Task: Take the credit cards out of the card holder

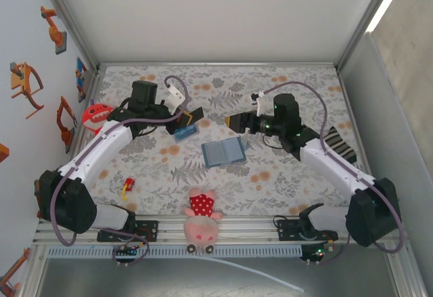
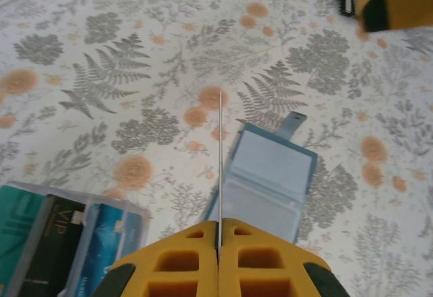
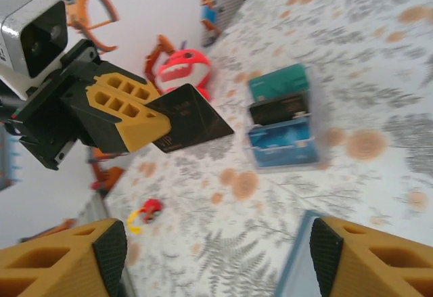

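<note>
**Open card holder flat on table; L gripper clamped on dark card**

The card holder is a slate-blue bi-fold. It lies spread open just below centre of the top view, on the floral table cover, w/ pale inner panels up. In the L wrist cam the card holder sits centre-right, its small tab pointing to the upper right. In the R wrist cam a pale-blue corner at the bottom edge looks like the same thing, but can't tell for sure.

The dark card sits up-left of the holder in the top view, off the table. In the L wrist cam the L gripper is at bottom centre, fingers pressed together on the dark card, seen edge-on as a thin line. In the R wrist cam the dark card juts tilted from the L gripper, left of centre.

The R gripper is right of the card and above the holder. Its fingers are apart w/ nothing btwn them. In its own cam the R gripper shows yellow fingers at both bottom corners.

The striped block (teal/black/blue) is just below the L claw, left of the holder & apart from it.

Further out:
- red toy, far left
- small red-yellow piece, lower left
- pink plush, bottom centre
- striped sock, right
</note>
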